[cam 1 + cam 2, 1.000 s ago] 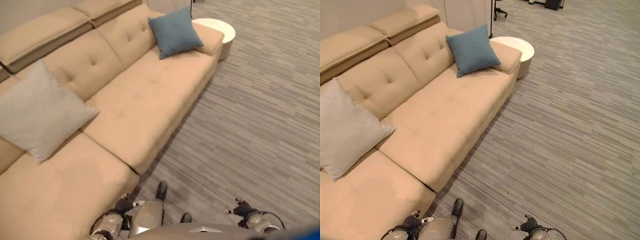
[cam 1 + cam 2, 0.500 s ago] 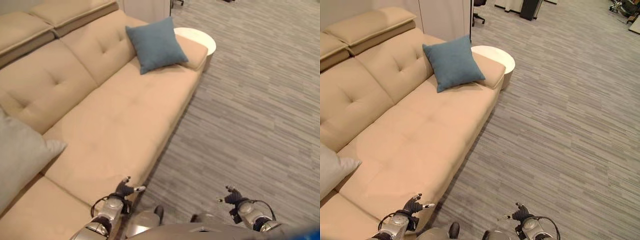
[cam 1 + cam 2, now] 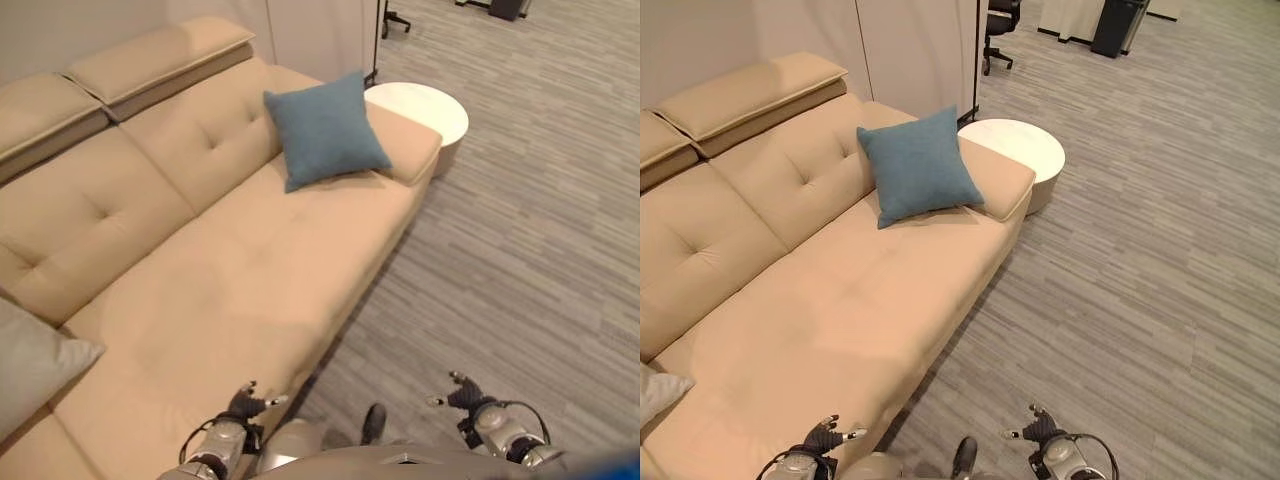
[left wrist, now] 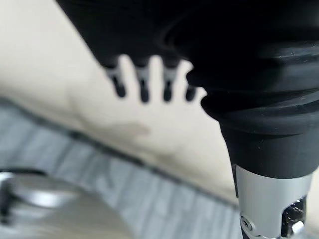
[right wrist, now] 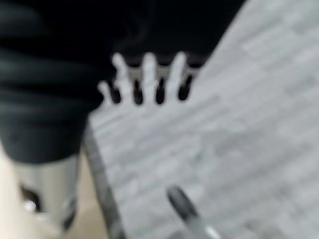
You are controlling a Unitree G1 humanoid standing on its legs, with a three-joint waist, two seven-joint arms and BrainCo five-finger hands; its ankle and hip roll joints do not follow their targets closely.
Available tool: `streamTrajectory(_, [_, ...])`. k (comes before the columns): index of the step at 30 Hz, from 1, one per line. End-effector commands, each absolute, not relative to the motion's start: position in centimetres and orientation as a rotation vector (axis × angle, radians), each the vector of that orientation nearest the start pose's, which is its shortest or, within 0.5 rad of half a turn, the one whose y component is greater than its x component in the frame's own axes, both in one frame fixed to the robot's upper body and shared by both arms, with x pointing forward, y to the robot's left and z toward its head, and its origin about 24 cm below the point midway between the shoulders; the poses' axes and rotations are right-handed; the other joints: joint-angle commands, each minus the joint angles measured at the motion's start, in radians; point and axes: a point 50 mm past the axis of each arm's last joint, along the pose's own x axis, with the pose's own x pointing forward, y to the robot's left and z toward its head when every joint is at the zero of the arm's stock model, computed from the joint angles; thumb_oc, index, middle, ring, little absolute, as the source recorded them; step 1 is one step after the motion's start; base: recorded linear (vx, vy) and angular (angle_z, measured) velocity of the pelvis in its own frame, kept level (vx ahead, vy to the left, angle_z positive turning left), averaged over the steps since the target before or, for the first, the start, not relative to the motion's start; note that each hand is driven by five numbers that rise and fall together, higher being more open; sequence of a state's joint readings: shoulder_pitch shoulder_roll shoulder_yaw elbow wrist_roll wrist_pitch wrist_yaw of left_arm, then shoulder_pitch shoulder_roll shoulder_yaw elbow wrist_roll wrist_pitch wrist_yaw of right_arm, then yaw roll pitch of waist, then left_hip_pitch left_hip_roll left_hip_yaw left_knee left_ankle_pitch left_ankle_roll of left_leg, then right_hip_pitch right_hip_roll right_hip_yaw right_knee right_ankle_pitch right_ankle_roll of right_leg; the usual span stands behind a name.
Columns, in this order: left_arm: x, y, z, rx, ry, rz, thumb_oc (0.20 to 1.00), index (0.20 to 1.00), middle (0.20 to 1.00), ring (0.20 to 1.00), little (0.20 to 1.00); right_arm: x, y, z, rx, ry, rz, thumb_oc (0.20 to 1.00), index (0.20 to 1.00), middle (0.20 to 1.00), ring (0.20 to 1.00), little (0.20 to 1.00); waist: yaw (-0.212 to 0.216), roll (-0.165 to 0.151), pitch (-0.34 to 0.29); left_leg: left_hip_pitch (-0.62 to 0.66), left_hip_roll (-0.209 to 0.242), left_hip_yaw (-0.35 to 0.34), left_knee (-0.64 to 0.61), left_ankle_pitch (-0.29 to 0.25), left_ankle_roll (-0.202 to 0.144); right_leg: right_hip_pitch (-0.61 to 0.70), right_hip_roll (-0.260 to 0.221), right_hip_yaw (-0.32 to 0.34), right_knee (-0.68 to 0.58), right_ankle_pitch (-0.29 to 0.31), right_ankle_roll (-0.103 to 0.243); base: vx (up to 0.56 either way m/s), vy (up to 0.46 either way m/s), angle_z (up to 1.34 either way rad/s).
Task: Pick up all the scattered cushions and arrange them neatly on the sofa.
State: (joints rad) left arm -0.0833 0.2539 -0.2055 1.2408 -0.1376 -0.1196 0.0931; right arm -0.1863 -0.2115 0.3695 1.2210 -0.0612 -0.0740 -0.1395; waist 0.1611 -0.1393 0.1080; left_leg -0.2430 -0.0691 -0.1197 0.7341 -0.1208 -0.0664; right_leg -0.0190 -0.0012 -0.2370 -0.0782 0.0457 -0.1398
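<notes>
Fingers of the left hand (image 3: 243, 405) and right hand (image 3: 466, 396) are spread and empty, far from the square blue cushion (image 3: 325, 130) on the long tan sofa (image 3: 230, 290); both eye views show a grey cushion (image 3: 35, 360).

The sofa (image 3: 230, 290) is upholstered in matt tan cloth with a soft, suede-like nap and tufted back panels. Against the sofa's far armrest, the blue cushion (image 3: 325, 130) shows a matt woven cloth. At the sofa's near end, the grey cushion (image 3: 30, 365) is a paler matt cloth. Beside the far armrest, the round side table (image 3: 425, 105) has a smooth white top. The floor (image 3: 530, 250) is grey striped, low-pile carpet.
</notes>
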Motion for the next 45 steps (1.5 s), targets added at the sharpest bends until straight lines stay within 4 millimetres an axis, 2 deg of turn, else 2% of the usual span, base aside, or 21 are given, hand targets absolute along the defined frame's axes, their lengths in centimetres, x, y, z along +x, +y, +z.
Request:
streamTrajectory(1, [15.4, 23.0, -14.1, 0.302, 0.958, 0.11, 1.0, 1.0, 1.0, 1.0, 1.0, 17.5, -21.6, -13.5, -0.564, 0.91, 0.071, 1.0, 1.0, 1.0, 1.0, 1.0, 0.012, 0.0, 0.038, 0.014, 0.005, 0.078, -0.405, 0.081, 0.029, 0.055, -0.036, -0.013, 0.021, -0.025, 0.221, 0.34, -0.023, 0.18])
streamTrajectory(2, [15.3, 23.0, -14.1, 0.302, 0.959, 0.11, 1.0, 1.0, 1.0, 1.0, 1.0, 17.5, -21.6, -13.5, -0.564, 0.91, 0.071, 1.0, 1.0, 1.0, 1.0, 1.0, 0.013, -0.001, 0.04, 0.02, 0.004, 0.08, -0.411, 0.082, 0.029, 0.059, -0.037, -0.012, 0.02, -0.025, 0.221, 0.45, 0.016, 0.24])
streamTrajectory(3, [14.9, 23.1, -14.2, 0.296, 0.966, 0.12, 1.0, 1.0, 1.0, 1.0, 1.0, 17.3, -21.6, -13.5, -0.571, 0.913, 0.077, 1.0, 1.0, 1.0, 1.0, 1.0, 0.026, 0.015, 0.023, 0.022, -0.014, 0.075, -0.562, 0.14, 0.032, 0.085, -0.005, -0.004, 0.012, -0.043, 0.227, 0.24, 0.018, 0.1])
streamTrajectory(4, [14.9, 23.1, -14.2, 0.296, 0.966, 0.12, 1.0, 1.0, 1.0, 1.0, 1.0, 17.3, -21.6, -13.5, -0.571, 0.913, 0.078, 1.0, 1.0, 1.0, 1.0, 1.0, 0.027, 0.014, 0.025, 0.029, -0.016, 0.076, -0.57, 0.144, 0.032, 0.089, -0.007, -0.004, 0.011, -0.043, 0.228, 0.33, 0.027, 0.06])
streamTrajectory(6, [14.6, 23.1, -14.3, 0.293, 0.971, 0.122, 1.0, 1.0, 1.0, 1.0, 1.0, 17.2, -21.6, -13.6, -0.574, 0.914, 0.082, 1.0, 1.0, 1.0, 1.0, 1.0, 0.031, 0.03, 0.015, 0.006, -0.015, 0.107, -0.629, 0.21, 0.026, 0.118, 0.02, 0.002, 0.015, -0.069, 0.225, 0.2, 0.022, -0.1])
streamTrajectory(8, [13.9, 23.6, -14.4, 0.29, 0.992, 0.136, 1.0, 1.0, 1.0, 1.0, 1.0, 17.5, -21.1, -13.5, -0.575, 0.905, 0.101, 1.0, 1.0, 1.0, 1.0, 1.0, 0.035, 0.023, -0.003, 0.035, -0.006, 0.155, -0.644, 0.2, 0.042, 0.127, 0.028, -0.016, 0.058, -0.101, 0.224, 0.29, 0.037, -0.14])
streamTrajectory(10, [13.6, 23.9, -14.4, 0.291, 0.995, 0.149, 1.0, 1.0, 1.0, 1.0, 1.0, 17.7, -20.7, -13.5, -0.578, 0.895, 0.112, 1.0, 1.0, 1.0, 1.0, 1.0, 0.047, 0.019, -0.011, 0.05, -0.022, 0.137, -0.634, 0.184, 0.052, 0.119, 0.013, -0.03, 0.111, -0.107, 0.235, 0.27, 0.08, -0.06])
streamTrajectory(11, [13.2, 24.2, -14.5, 0.28, 1.011, 0.169, 1.0, 1.0, 1.0, 1.0, 1.0, 17.9, -20.5, -13.4, -0.582, 0.887, 0.121, 1.0, 1.0, 1.0, 1.0, 1.0, 0.061, 0.023, -0.016, 0.092, -0.022, 0.132, -0.65, 0.162, 0.063, 0.083, -0.018, -0.059, 0.244, -0.077, 0.277, 0.21, 0.101, -0.04])
streamTrajectory(12, [13.2, 24.2, -14.5, 0.279, 1.011, 0.169, 1.0, 1.0, 1.0, 1.0, 1.0, 17.9, -20.5, -13.4, -0.582, 0.887, 0.121, 1.0, 1.0, 1.0, 1.0, 1.0, 0.061, 0.023, -0.016, 0.092, -0.023, 0.132, -0.651, 0.163, 0.063, 0.081, -0.019, -0.059, 0.247, -0.078, 0.278, 0.19, 0.119, 0.0])
streamTrajectory(14, [13.3, 24.5, -14.4, 0.275, 1.012, 0.179, 1.0, 1.0, 1.0, 1.0, 1.0, 18.7, -20.0, -13.1, -0.584, 0.861, 0.13, 1.0, 1.0, 1.0, 1.0, 1.0, 0.048, 0.046, -0.002, 0.169, -0.014, 0.102, -0.669, 0.139, 0.091, 0.009, -0.083, -0.115, 0.46, 0.011, 0.327, 0.19, 0.103, 0.17])
streamTrajectory(16, [13.5, 24.6, -14.4, 0.288, 1.011, 0.175, 1.0, 1.0, 1.0, 1.0, 1.0, 19.0, -19.8, -13.0, -0.58, 0.848, 0.134, 1.0, 1.0, 1.0, 1.0, 1.0, 0.041, 0.051, -0.001, 0.188, -0.009, 0.088, -0.678, 0.132, 0.095, -0.014, -0.096, -0.116, 0.495, 0.021, 0.324, 0.19, 0.041, 0.37])
streamTrajectory(20, [13.7, 24.9, -14.2, 0.288, 0.999, 0.183, 1.0, 1.0, 1.0, 1.0, 1.0, 19.2, -19.4, -12.9, -0.576, 0.839, 0.147, 1.0, 1.0, 1.0, 1.0, 1.0, 0.042, 0.058, -0.006, 0.238, 0.004, 0.036, -0.739, 0.134, 0.085, -0.042, -0.155, -0.139, 0.372, 0.009, 0.295, 0.21, -0.068, 0.44])
streamTrajectory(22, [13.9, 24.8, -14.2, 0.3, 0.999, 0.17, 1.0, 1.0, 1.0, 1.0, 1.0, 19.5, -19.2, -12.7, -0.576, 0.827, 0.151, 1.0, 1.0, 1.0, 1.0, 1.0, 0.036, 0.06, -0.006, 0.248, 0.011, 0.015, -0.75, 0.129, 0.074, -0.058, -0.175, -0.089, 0.263, 0.024, 0.295, 0.18, -0.125, 0.44])
streamTrajectory(25, [14.0, 24.8, -14.2, 0.308, 0.999, 0.172, 1.0, 1.0, 1.0, 1.0, 1.0, 20.3, -18.5, -12.3, -0.577, 0.787, 0.168, 1.0, 1.0, 1.0, 1.0, 1.0, 0.013, 0.058, -0.008, 0.266, 0.02, -0.043, -0.775, 0.118, 0.06, -0.082, -0.188, 0.059, 0.137, 0.086, 0.316, 0.18, -0.136, 0.56])
streamTrajectory(27, [14.0, 24.8, -14.2, 0.301, 0.997, 0.18, 1.0, 1.0, 1.0, 1.0, 1.0, 20.1, -18.5, -12.4, -0.576, 0.793, 0.168, 1.0, 1.0, 1.0, 1.0, 1.0, 0.008, 0.055, -0.013, 0.27, 0.023, -0.064, -0.77, 0.105, 0.052, -0.084, -0.206, 0.055, 0.122, 0.11, 0.326, 0.18, -0.156, 0.67])
streamTrajectory(29, [13.4, 24.9, -14.3, 0.292, 1.01, 0.194, 1.0, 1.0, 1.0, 1.0, 1.0, 20.0, -18.3, -12.5, -0.582, 0.793, 0.183, 1.0, 1.0, 1.0, 1.0, 1.0, 0.016, 0.044, -0.022, 0.27, 0.028, -0.068, -0.758, 0.087, 0.039, -0.05, -0.208, 0.005, 0.101, 0.089, 0.329, 0.2, -0.2, 0.66])
streamTrajectory(36, [13.5, 24.5, -14.4, 0.269, 1.01, 0.196, 1.0, 1.0, 1.0, 1.0, 1.0, 19.8, -18.8, -12.4, -0.58, 0.782, 0.166, 1.0, 1.0, 1.0, 1.0, 1.0, 0.014, 0.031, -0.029, 0.23, 0.081, -0.146, -0.681, 0.066, -0.016, -0.01, -0.152, -0.03, 0.094, 0.009, 0.289, 0.12, -0.224, 0.5])
streamTrajectory(38, [14.4, 24.1, -14.2, 0.254, 0.984, 0.189, 1.0, 1.0, 1.0, 1.0, 1.0, 19.5, -19.7, -12.4, -0.584, 0.791, 0.138, 1.0, 1.0, 1.0, 1.0, 1.0, 0.003, 0.022, 0.003, 0.164, 0.103, -0.101, -0.569, 0.091, -0.043, 0.029, -0.126, -0.067, 0.068, -0.014, 0.266, 0.03, -0.264, 0.7])
streamTrajectory(41, [14.5, 23.7, -14.3, 0.264, 0.986, 0.163, 1.0, 1.0, 1.0, 1.0, 1.0, 18.9, -20.3, -12.6, -0.571, 0.815, 0.116, 1.0, 1.0, 1.0, 1.0, 1.0, -0.015, 0.012, 0.019, 0.128, 0.102, 0.007, -0.523, 0.095, -0.032, 0.063, -0.112, -0.102, 0.053, -0.033, 0.248, 0.03, -0.16, 0.87])
streamTrajectory(43, [14.3, 23.5, -14.4, 0.26, 0.99, 0.157, 1.0, 1.0, 1.0, 1.0, 1.0, 18.4, -20.6, -12.9, -0.567, 0.843, 0.108, 1.0, 1.0, 1.0, 1.0, 1.0, -0.013, 0.006, 0.014, 0.105, 0.051, 0.023, -0.549, 0.079, -0.014, 0.063, -0.106, -0.112, 0.048, -0.037, 0.252, 0.1, -0.088, 0.74])
streamTrajectory(45, [13.2, 23.6, -14.8, 0.264, 1.029, 0.151, 1.0, 1.0, 1.0, 1.0, 1.0, 17.8, -20.6, -13.2, -0.559, 0.864, 0.111, 1.0, 1.0, 1.0, 1.0, 1.0, -0.016, 0.016, -0.007, 0.079, 0.015, 0.113, -0.633, 0.119, 0.015, 0.065, -0.082, -0.129, 0.048, -0.054, 0.253, 0.21, -0.012, 0.15])
